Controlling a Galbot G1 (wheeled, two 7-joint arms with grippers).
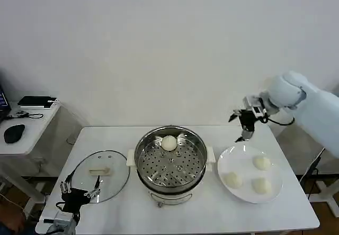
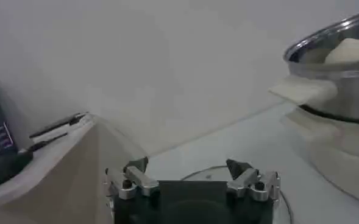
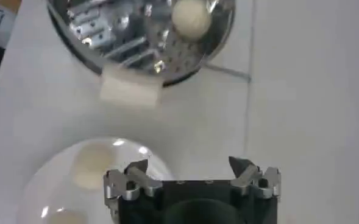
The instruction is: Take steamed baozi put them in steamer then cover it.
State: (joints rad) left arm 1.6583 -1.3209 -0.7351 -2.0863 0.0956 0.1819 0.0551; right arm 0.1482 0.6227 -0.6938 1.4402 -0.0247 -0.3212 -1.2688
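Head view, bun in steamer: one baozi [image 1: 169,143] lies on the perforated tray at the far side of the steamer [image 1: 170,163]; in the right wrist view the same bun [image 3: 192,17] sits near the pot's rim.
Buns on plate: three baozi lie on the white plate [image 1: 243,190], apart from one another, one at the far right [image 1: 261,162], one at the near left [image 1: 232,179], one at the near right [image 1: 261,186].
Steamer: stands uncovered at the middle of the table [image 1: 212,214], between cover and plate; a white side handle [image 3: 131,92] points toward the plate.
Cover: the glass lid [image 1: 100,175] lies flat on the table just left of the steamer, pale bar handle [image 1: 99,171] up.
Plate: just right of the steamer, rim close to the steamer's right handle.
Right gripper: right gripper [image 1: 244,124] hangs above the table's far edge, over the far rim of the plate, between steamer and plate; fingers spread apart, nothing between them [image 3: 192,171].
Left gripper: left gripper [image 1: 79,189] sits at the near left of the table, at the near edge of the cover; fingers spread apart, holding nothing [image 2: 191,172].
Side desk: a white desk [image 1: 32,126] stands left of the table, with a dark mouse [image 1: 14,133] on it.
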